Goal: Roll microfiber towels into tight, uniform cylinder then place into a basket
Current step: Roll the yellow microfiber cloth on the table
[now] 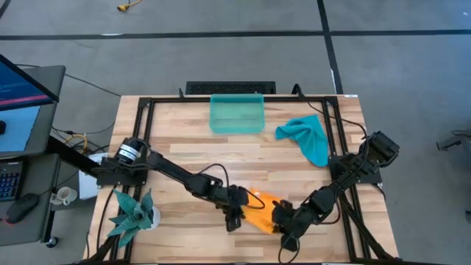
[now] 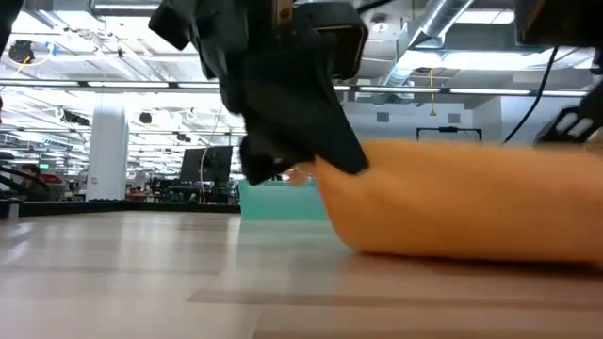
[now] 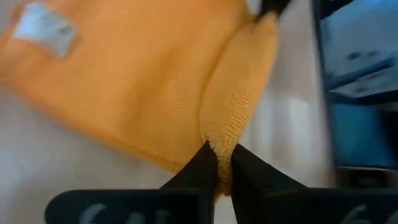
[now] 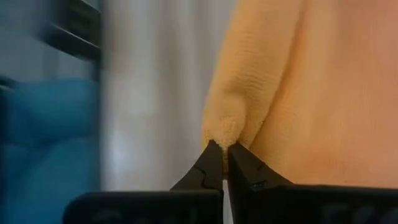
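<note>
The orange microfiber towel [image 1: 259, 210] lies bunched near the table's front edge, its underside on the wood [image 2: 452, 250]. My left gripper [image 1: 237, 215] is shut on the towel's left end, and my right gripper [image 1: 283, 223] is shut on its right end. The teal-blue towel [image 1: 309, 138] lies crumpled on the table at the far right. The sea-green basket [image 1: 237, 112] stands at the far middle, its base on the table. My left gripper pinches a folded edge of the orange towel [image 3: 219, 148] between its two fingertips [image 3: 200, 167], slanting down from the table's left. The cloth rises slightly at the pinch [image 2: 330, 179]; the rest lies on the table. My right gripper pinches a small bunched tip of the orange towel's right end [image 4: 222, 132] between its two fingertips [image 4: 210, 163], slanting down from the table's right. The cloth spreads away from the fingers, slack.
A spiky teal plant [image 1: 134, 213] stands at the near left corner. A black metal frame [image 1: 147, 110] runs around the tabletop. A desk with a monitor [image 1: 22, 88] stands left of the table. Bare wood lies between the basket and the orange towel.
</note>
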